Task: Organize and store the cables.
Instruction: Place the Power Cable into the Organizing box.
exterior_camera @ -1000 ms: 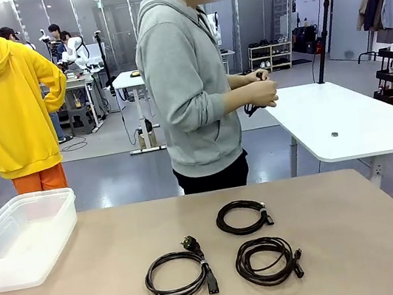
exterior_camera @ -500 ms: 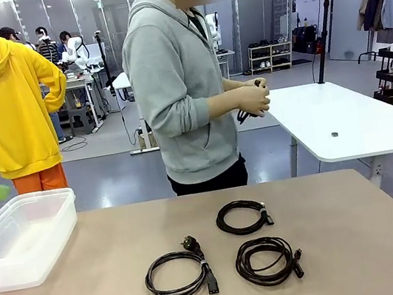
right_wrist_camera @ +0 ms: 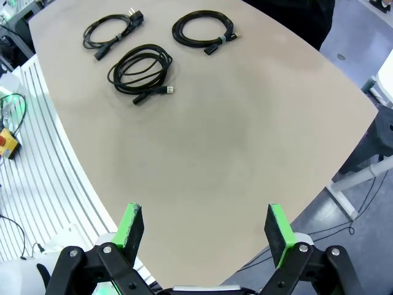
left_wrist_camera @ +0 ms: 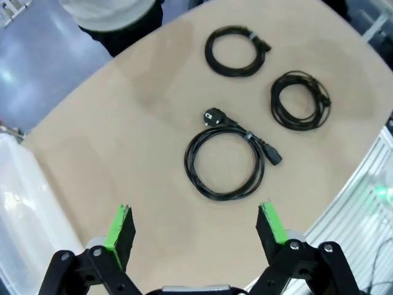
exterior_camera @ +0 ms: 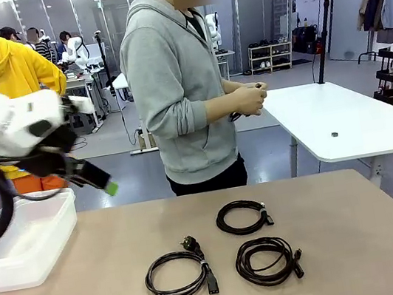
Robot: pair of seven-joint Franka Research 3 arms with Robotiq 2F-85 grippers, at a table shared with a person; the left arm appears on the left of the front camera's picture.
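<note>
Smooth, matt tan tabletop (exterior_camera: 368, 240) below me; cables (exterior_camera: 211, 283) black, rubbery, faintly glossy; bin (exterior_camera: 27, 257) cloudy translucent plastic; my pads (left_wrist_camera: 120, 227) matt green.

Left arm (exterior_camera: 21, 126) comes in from the left, hanging above the table's (exterior_camera: 356, 212) left edge. Wrist is tilted, so left pincer (exterior_camera: 106, 184) points down and toward the table's middle. Jaws wide apart, nothing between the green pads (left_wrist_camera: 121, 228). Right pincer (right_wrist_camera: 202, 228) sits high over the table's right edge, looking down. Jaws spread wide too, empty.
</note>
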